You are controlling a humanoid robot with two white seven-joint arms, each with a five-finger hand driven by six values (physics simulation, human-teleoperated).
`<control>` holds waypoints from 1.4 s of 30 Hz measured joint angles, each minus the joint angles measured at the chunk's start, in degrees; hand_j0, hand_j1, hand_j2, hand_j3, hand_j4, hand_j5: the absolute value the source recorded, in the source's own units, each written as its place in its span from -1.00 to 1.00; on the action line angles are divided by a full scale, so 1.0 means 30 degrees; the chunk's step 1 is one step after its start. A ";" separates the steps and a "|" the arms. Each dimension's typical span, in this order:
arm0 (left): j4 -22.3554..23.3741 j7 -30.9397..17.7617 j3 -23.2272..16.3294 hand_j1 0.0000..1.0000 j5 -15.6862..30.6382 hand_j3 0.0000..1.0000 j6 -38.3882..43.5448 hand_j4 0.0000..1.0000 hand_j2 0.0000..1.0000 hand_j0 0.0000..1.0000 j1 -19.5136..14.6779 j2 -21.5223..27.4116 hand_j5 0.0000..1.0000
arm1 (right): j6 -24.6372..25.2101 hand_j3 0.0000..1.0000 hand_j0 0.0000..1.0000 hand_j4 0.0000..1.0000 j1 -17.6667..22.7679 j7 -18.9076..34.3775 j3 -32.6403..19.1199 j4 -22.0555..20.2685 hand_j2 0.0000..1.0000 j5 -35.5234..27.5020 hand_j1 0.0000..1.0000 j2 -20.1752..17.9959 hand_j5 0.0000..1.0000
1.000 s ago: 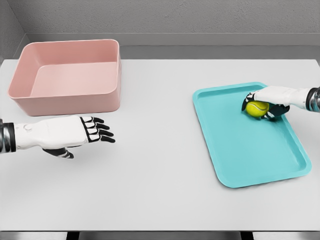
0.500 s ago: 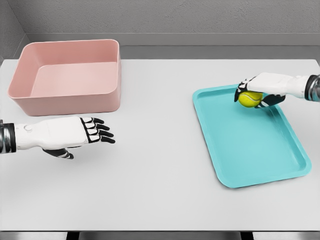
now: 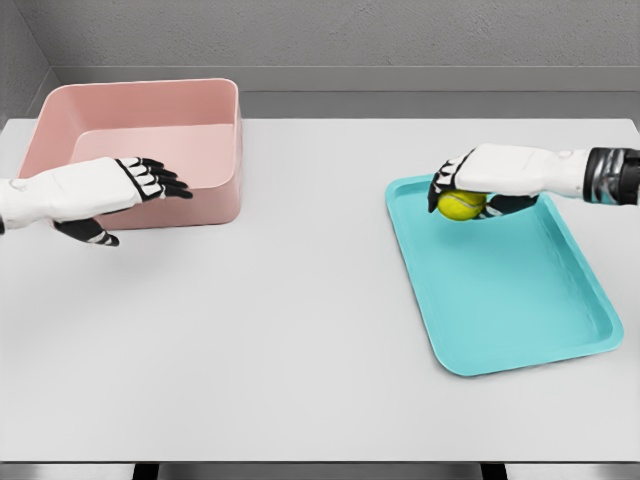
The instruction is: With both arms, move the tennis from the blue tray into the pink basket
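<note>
Status at inspection: the tennis ball is clamped in the right robot hand, fingers curled over its top and sides. It is held above the far-left corner region of the blue tray, close to the tray's left rim; whether it is fully clear of the tray floor cannot be confirmed from this single view, though it appears lifted. The ball remains within the tray's outline and has not crossed onto the open bench.

The left robot hand holds nothing. Its fingers are extended and slightly spread, palm turned inward, positioned in front of the near wall of the pink basket, overlapping that wall in the picture. It is well apart from the right robot hand and from the ball.

Progress assessment: the pick-up is judged complete. Outstanding items are the carry across the bench, a probable transfer from the right hand to the left, since the task calls for both arms and the basket lies on the far left, and the release into the basket. The basket interior shows no contents. The task is judged to be in its early-middle part, with the greater share left.
</note>
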 measured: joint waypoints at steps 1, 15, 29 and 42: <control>0.0153 0.0004 -0.0002 1.00 0.0021 1.00 -0.0001 1.00 1.00 1.00 0.0000 -0.0108 1.00 | 0.0001 0.08 0.08 0.08 0.0000 -0.0002 0.0000 -0.0217 0.08 -0.0003 0.08 -0.0012 0.08; -0.4115 -0.0128 -0.0313 1.00 -0.0465 1.00 0.0000 1.00 1.00 1.00 0.1201 -0.0226 1.00 | 0.0000 0.08 0.08 0.08 -0.0293 0.0053 0.0071 -0.2841 0.08 -0.0028 0.08 0.0884 0.08; -0.3945 -0.0197 -0.0838 1.00 -0.2205 1.00 -0.0001 1.00 1.00 1.00 0.1172 0.0106 1.00 | -0.0012 0.08 0.08 0.08 -0.0146 0.0465 0.1637 -0.2845 0.08 0.0017 0.08 0.4487 0.08; -0.3221 -0.0090 -0.0812 1.00 -0.3536 1.00 0.0001 1.00 1.00 1.00 0.1084 -0.0011 1.00 | 0.0002 0.08 0.08 0.08 -0.0176 0.0734 0.3115 -0.0767 0.08 0.0085 0.08 0.7638 0.08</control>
